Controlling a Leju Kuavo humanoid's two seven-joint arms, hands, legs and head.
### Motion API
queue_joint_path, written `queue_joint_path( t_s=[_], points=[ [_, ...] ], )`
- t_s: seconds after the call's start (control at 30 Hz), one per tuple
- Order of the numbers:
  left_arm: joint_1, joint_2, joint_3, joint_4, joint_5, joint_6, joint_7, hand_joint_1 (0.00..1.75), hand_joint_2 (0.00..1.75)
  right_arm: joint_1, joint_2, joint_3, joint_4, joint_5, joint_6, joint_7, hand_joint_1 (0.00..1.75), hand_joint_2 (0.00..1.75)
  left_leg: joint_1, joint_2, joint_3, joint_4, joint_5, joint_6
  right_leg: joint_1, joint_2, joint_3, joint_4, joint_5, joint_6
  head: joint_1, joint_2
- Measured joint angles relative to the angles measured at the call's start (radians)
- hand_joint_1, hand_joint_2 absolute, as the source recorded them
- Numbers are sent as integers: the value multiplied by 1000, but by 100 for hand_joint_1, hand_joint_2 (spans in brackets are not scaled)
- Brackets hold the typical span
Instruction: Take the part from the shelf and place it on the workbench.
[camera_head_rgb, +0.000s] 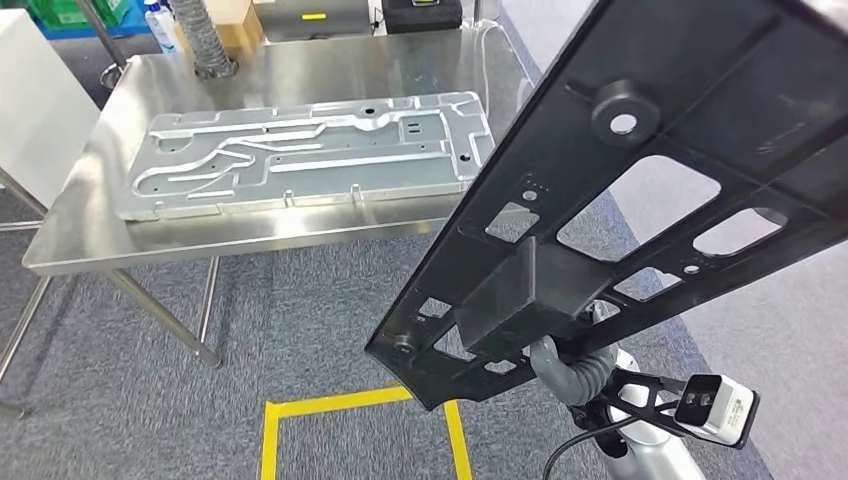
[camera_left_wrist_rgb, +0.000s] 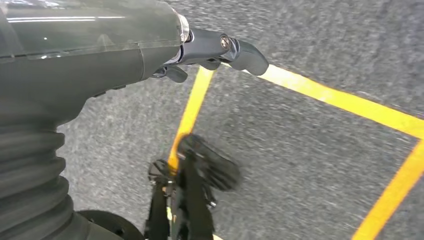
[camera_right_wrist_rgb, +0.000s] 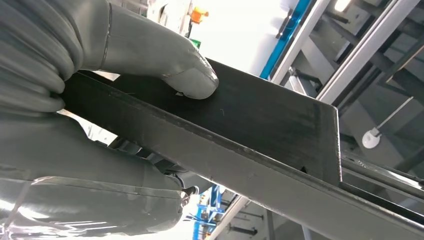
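Holding a long black part (camera_head_rgb: 640, 190) clear of the floor, the right hand (camera_head_rgb: 575, 365) grips it from beneath at its lower end, thumb (camera_right_wrist_rgb: 170, 65) pressed flat on the lower side of the part's boxy block (camera_right_wrist_rgb: 260, 120) and the other fingers closed against the underside. Part: flat black frame with several cut-out windows and a round boss near its middle, tilted, running from near the hand up toward the far right, well above and to the right of the workbench (camera_head_rgb: 300, 235) and not touching it. Workbench: steel table ahead and left of the part, carrying a silver ribbed panel (camera_head_rgb: 310, 155) lying flat on its top. Floor under the part: grey carpet with yellow tape lines (camera_head_rgb: 350, 405). Left hand (camera_left_wrist_rgb: 220, 50): hanging over the carpet and tape, holding nothing, fingers slightly curled and apart, away from the part.
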Motion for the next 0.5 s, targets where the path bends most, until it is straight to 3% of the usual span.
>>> queue_joint_path(
  t_s=[0.07, 0.1, 0.13, 0.2, 0.27, 0.3, 0.37, 0.43, 0.47, 0.5],
  points=[
    [4, 1, 0, 1, 0, 1, 0, 0, 175, 2, 0, 0, 0, 1, 0, 0, 175, 175, -3, 0, -2, -96, 168, 7, 2, 4, 30, 0, -34, 9, 0, 0],
    [4, 1, 0, 1, 0, 1, 1, 0, 175, 4, 0, 1, -1, 1, 0, 0, 175, 175, -5, 0, 0, -120, 221, 13, 3, 6, 42, -1, -44, 14, 0, 0],
    [3, 1, 0, 1, 0, 2, 1, 0, 175, 5, 0, 1, -3, 2, 1, 0, 175, 175, -6, 0, 5, -127, 234, 20, 5, 8, 48, 5, -45, 20, 0, 0],
    [0, 1, 0, 1, -1, 2, 2, 0, 175, 7, 0, 1, -8, 1, 1, 0, 175, 175, -3, 0, 27, -134, 227, 34, 6, 7, 31, 56, -22, 30, 0, 0],
    [-2, 1, 0, 1, 0, 3, 1, 0, 175, 9, 0, 0, -11, 1, 1, 0, 175, 175, -1, 0, 54, -140, 210, 45, 3, 1, -41, 173, 3, 38, 0, 0],
    [-2, 1, 0, 1, 0, 3, 1, 0, 175, 11, 1, -1, -12, 1, 2, 0, 175, 175, -2, 0, 67, -141, 198, 48, 1, -2, -87, 233, -6, 42, 0, 0],
    [-2, 1, 0, 1, 0, 4, 1, 0, 175, 16, 2, -2, -12, 2, 2, 0, 175, 175, -2, -1, 96, -142, 172, 50, -4, -4, -171, 307, -80, 46, 0, 0],
    [-1, 1, 0, 1, 0, 4, 1, 0, 175, 20, 3, -3, -12, 4, 2, 0, 175, 175, -2, -3, 132, -142, 144, 49, -7, -5, -217, 296, -157, 47, 0, 0],
    [-1, 1, 0, 1, 0, 5, 1, 0, 175, 21, 3, -4, -12, 6, 2, 0, 175, 175, -2, -3, 152, -142, 129, 48, -8, -6, -225, 260, -158, 46, 0, 0],
    [-1, 1, 0, 1, 0, 6, 1, 0, 175, 23, 3, -4, -12, 11, 2, 0, 175, 175, -2, -3, 171, -143, 114, 45, -8, -8, -226, 207, -116, 43, 0, 0]
  ],
)
